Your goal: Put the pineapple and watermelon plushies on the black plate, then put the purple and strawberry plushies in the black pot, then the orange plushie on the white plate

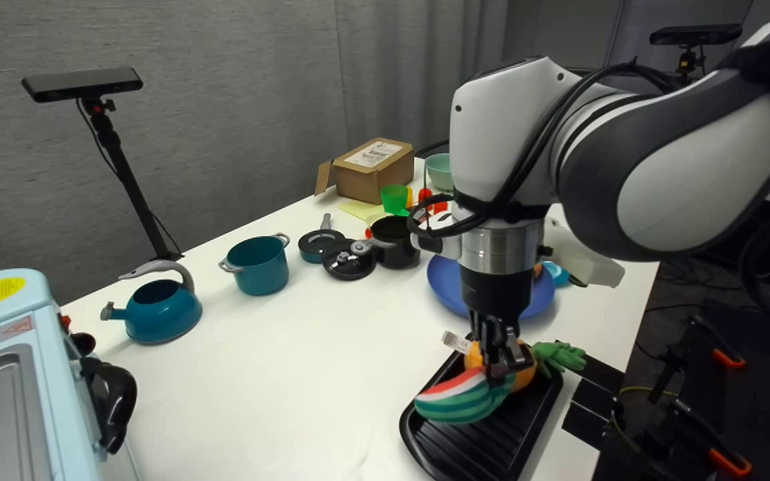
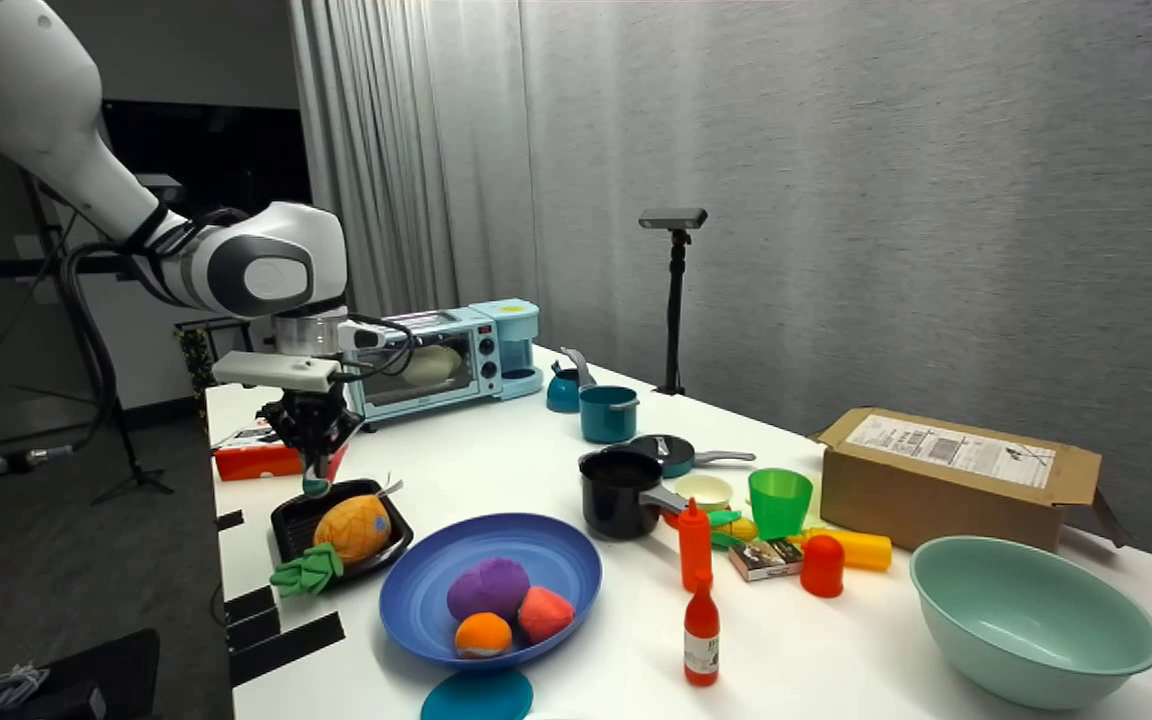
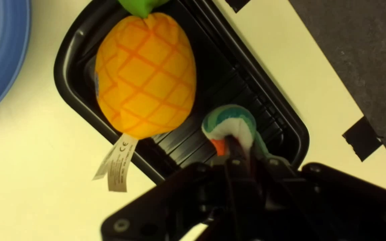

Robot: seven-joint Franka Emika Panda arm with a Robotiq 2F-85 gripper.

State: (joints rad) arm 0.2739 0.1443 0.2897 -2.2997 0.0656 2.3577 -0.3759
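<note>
My gripper is shut on the watermelon plushie, a striped green, white and red slice. It holds it over the black ribbed plate, beside the pineapple plushie; I cannot tell whether it touches the plate. In the wrist view the watermelon bulges out past the fingers. The pineapple lies on the black plate. The purple plushie, strawberry plushie and orange plushie lie on a blue plate. The black pot stands beyond it. I make out no white plate.
A teal pot, kettle, toaster oven and red box stand on the table. Sauce bottles, a green cup, a cardboard box and a mint bowl are at the other end.
</note>
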